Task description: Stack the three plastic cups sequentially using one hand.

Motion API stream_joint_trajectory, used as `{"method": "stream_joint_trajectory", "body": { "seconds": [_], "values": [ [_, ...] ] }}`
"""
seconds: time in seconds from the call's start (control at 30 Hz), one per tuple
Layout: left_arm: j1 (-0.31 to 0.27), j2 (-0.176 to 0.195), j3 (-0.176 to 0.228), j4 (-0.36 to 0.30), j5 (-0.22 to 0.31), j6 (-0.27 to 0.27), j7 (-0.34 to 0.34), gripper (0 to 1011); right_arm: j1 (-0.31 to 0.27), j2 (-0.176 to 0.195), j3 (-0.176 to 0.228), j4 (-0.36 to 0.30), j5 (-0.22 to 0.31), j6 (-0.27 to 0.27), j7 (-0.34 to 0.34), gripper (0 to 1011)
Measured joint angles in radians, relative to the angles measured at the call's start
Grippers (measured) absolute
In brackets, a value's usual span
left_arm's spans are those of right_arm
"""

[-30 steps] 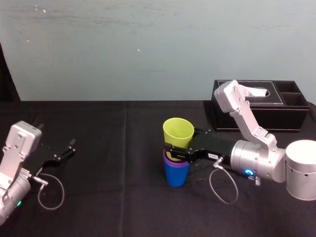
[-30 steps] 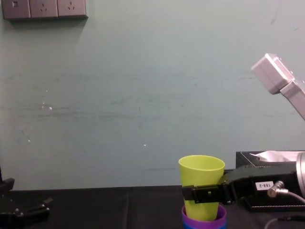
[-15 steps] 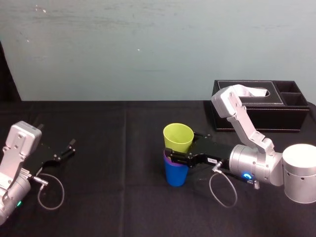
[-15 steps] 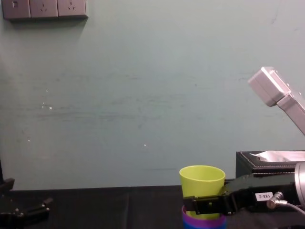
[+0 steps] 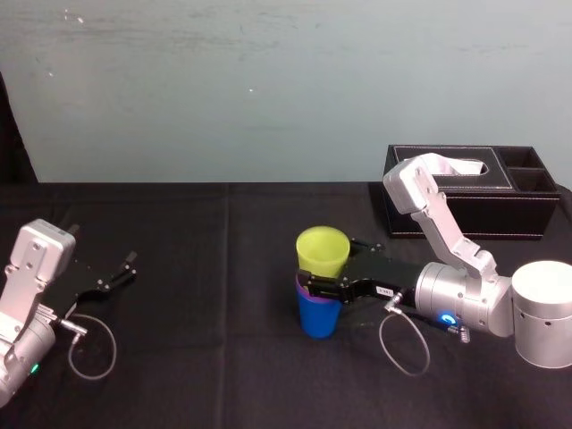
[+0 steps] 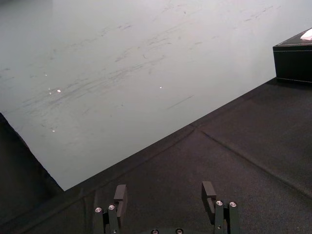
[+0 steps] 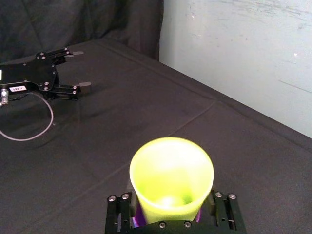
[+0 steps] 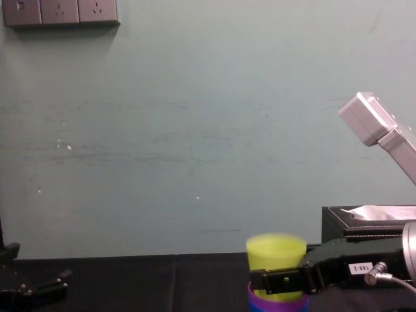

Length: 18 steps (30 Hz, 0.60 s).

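1. Looking down from the head view, we find the three cups nested in one stack just right of the frame's centre, on the black-clothed table (image 5: 206,304); the blue cup (image 5: 318,317) stands at the bottom, the purple cup (image 8: 278,305) shows as a narrow rim above it, and the yellow-green cup (image 5: 323,248) sits upright inside that, its upper part standing clear.
2. The right gripper (image 5: 329,265) reaches in from the right of the frame on its grey-silver arm; it straddles the lower part of the yellow-green cup, just above the purple rim; we cannot tell whether it presses on the cup or stands just off it.
3. From the right wrist view we look into the open mouth of the yellow-green cup, with slivers of purple showing on both sides of its base.
4. In the chest view the stack sits at the lower right of the frame, the blue cup barely clearing the bottom edge.
5. The left gripper (image 5: 121,271) lies low at the lower left of the head view, well apart from the stack; its fingers (image 6: 120,195) are spread wide with nothing between them.
6. A black tissue box (image 5: 474,192) stands at the right of the frame behind the right arm, apart from the cups.
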Motion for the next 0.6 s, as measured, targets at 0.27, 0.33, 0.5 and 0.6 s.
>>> {"method": "stream_joint_trajectory", "body": {
  "seconds": [0.27,0.33,0.5,0.6],
  "values": [
    [0.000,0.000,0.000,0.000,0.000,0.000,0.000,1000,0.000,0.001,0.000,-0.001,0.000,0.000,0.000,998],
    [0.000,0.000,0.000,0.000,0.000,0.000,0.000,1000,0.000,0.001,0.000,-0.001,0.000,0.000,0.000,1000],
    [0.000,0.000,0.000,0.000,0.000,0.000,0.000,1000,-0.025,0.009,0.022,-0.038,0.000,-0.046,-0.004,1000],
    [0.000,0.000,0.000,0.000,0.000,0.000,0.000,1000,-0.051,0.012,0.047,-0.068,0.008,-0.079,-0.022,1000]
  ]
}}
